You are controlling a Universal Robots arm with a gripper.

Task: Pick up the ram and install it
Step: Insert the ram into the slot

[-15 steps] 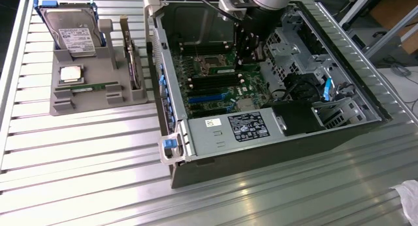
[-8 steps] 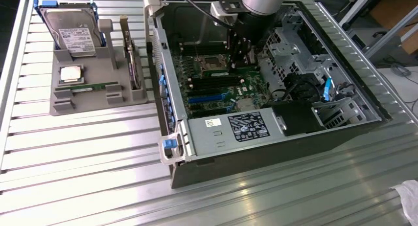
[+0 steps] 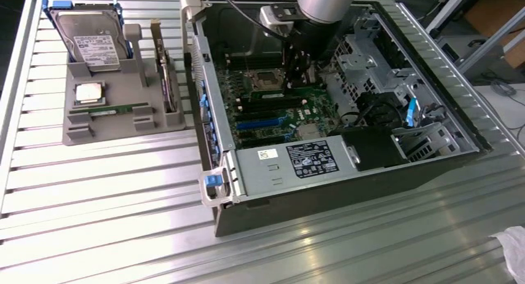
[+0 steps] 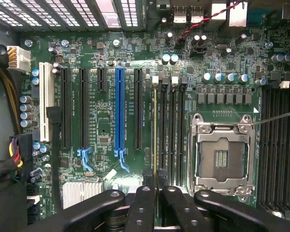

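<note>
Gripper (image 4: pixel 156 180): fingers nearly closed, clamping the ram (image 4: pixel 155 130) edge-on between the tips. Ram: directly below the gripper, in line with a motherboard (image 4: pixel 111 63) memory slot beside the CPU socket (image 4: pixel 223 157).

My arm (image 3: pixel 326 2): silver-grey cylindrical link, black wrist, black cable; my gripper (image 4: pixel 157 186): black linkage fingers (image 4: pixel 141 208) with round pivot screws.

We see the arm (image 3: pixel 326 2) reaching straight down from the upper edge of the exterior view, its wrist vertical and the gripper (image 3: pixel 297 67) pointing downward. In the wrist view we note the gripper (image 4: pixel 156 181) with its black fingers (image 4: pixel 144 205) drawn close together, nearly shut, a narrow gap between the tips.
</note>
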